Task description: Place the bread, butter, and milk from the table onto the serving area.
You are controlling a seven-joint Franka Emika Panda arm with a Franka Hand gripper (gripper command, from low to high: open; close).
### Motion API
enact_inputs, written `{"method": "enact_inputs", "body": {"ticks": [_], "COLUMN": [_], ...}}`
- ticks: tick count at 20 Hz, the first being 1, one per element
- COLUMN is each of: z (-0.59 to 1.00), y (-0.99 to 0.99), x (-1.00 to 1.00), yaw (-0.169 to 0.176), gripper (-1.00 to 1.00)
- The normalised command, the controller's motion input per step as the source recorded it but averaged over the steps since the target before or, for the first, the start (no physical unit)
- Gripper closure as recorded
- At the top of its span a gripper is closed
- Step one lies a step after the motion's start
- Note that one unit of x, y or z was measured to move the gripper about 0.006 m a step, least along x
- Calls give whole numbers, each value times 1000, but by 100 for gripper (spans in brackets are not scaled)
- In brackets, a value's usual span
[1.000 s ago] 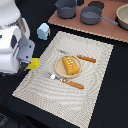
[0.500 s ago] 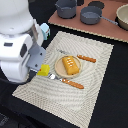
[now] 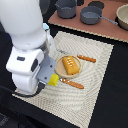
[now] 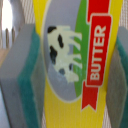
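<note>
Over the placemat (image 3: 95, 75), wrist view shows hand (image 4: 64, 70) gripping butter (image 4: 75, 60).

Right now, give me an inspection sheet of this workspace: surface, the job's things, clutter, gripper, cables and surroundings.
Surface: black table with the cream serving area laid on it.
Job's things: bread lies on the round plate on the mat; butter is held between the gripper pads, over the mat beside the plate; milk partly hidden behind the arm.
Clutter: knife and another utensil flank the plate; fork tines show in the wrist view.
Gripper: gripper shut on the butter, pads against both sides.
Cables: black cable by the arm at the lower left.
Surroundings: reddish-brown board with grey pots at the far side.
</note>
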Motion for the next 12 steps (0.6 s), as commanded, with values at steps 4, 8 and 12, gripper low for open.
{"method": "enact_inputs", "body": {"ticks": [4,8,12], "z": [-129,-184,-69], "y": [-179,-1,0], "x": [799,379,346], "yaw": [-87,-32,-18], "gripper": [100,100,-100]}}
